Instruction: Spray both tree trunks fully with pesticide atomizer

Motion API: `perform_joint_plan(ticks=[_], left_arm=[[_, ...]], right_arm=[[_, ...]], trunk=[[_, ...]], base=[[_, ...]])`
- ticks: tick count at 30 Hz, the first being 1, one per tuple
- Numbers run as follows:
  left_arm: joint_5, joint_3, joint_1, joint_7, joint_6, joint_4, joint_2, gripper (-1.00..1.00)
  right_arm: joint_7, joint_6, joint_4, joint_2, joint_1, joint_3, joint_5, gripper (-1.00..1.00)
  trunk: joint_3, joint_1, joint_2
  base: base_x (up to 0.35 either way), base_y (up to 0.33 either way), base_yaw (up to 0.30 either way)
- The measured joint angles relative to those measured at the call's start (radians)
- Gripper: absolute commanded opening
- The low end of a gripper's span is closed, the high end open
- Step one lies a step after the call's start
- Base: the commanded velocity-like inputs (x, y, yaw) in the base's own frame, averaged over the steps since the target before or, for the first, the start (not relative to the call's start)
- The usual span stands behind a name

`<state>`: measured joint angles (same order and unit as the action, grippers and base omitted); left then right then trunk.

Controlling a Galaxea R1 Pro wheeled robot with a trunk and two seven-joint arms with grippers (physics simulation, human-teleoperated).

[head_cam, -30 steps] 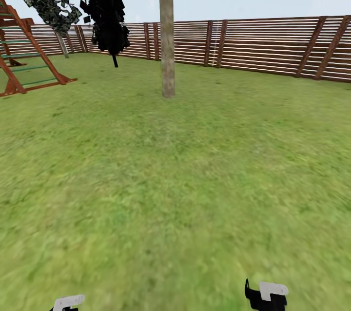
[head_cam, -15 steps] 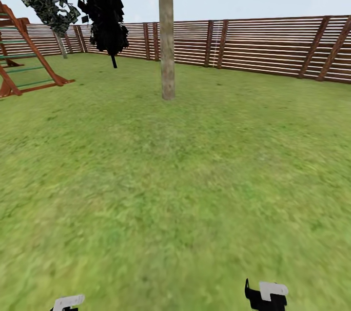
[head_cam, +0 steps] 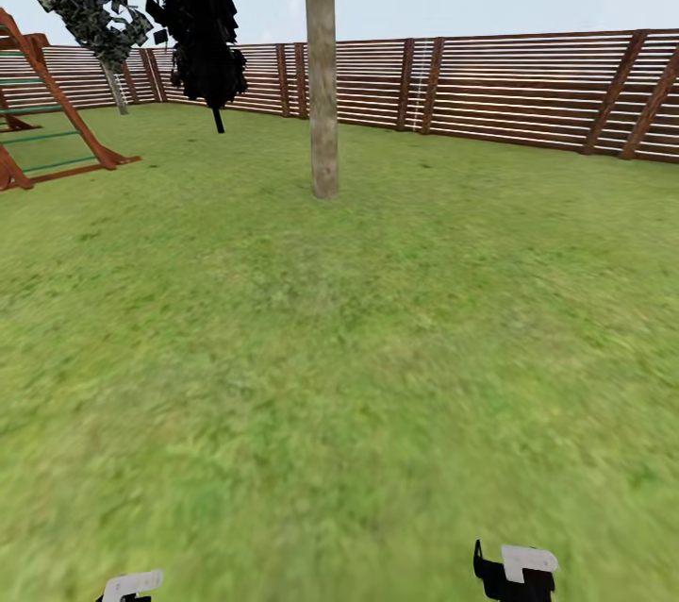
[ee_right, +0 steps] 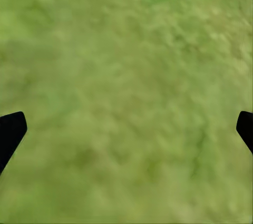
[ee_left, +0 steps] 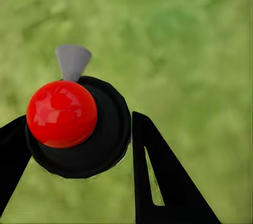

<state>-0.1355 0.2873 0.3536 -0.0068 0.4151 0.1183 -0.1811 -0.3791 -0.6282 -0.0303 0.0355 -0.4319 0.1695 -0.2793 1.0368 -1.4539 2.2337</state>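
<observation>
Atomizer (ee_left: 79,129) black-bodied with red cap and grey nozzle, clamped in left gripper (ee_left: 79,145), right gripper (ee_right: 126,129) spread wide, pale trunk (head_cam: 322,64) ahead on grass (head_cam: 339,376)

Red-brown climbing frame (head_cam: 47,125) beside a black conifer (head_cam: 196,12)

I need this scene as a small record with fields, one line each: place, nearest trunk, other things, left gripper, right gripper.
place: lawn inside a slat fence
nearest trunk: pale trunk, upright, ahead of the robot
other things: black conifer; wooden frame
left gripper: shut on the atomizer, red top facing the camera
right gripper: open, grass below
</observation>
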Motion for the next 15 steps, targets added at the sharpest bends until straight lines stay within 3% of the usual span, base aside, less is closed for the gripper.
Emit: perform_joint_plan(ticks=[15], left_arm=[[0.0,0.0,0.0,0.0,0.0,-0.001,0.0,-1.0]], right_arm=[[0.0,0.0,0.0,0.0,0.0,0.0,0.0,1.0]], trunk=[[0.0,0.0,0.0]], base=[[0.338,0.0,0.0]])
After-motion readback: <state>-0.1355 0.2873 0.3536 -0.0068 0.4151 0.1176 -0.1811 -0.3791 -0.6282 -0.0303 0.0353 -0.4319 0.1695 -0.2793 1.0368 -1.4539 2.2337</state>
